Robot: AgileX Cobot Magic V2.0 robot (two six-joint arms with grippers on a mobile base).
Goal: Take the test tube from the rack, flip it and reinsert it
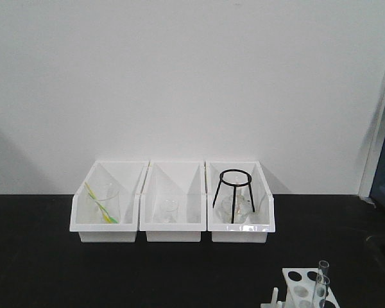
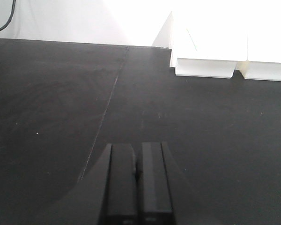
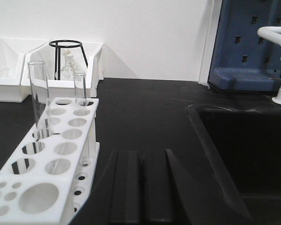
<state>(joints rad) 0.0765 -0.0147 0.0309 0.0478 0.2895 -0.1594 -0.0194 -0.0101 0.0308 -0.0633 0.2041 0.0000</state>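
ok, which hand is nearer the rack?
Right. The right hand sits just right of the rack; the left hand faces tabletop near a white bin, rack unseen.

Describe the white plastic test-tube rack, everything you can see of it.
The white plastic test-tube rack has a flat top plate with rows of round holes in several sizes; a lower plate shows beneath its right edge. It stands level on the black tabletop. The near clear glass tube and the far clear glass tube stand upright in holes toward its far end. The right gripper sits beside it, not touching.
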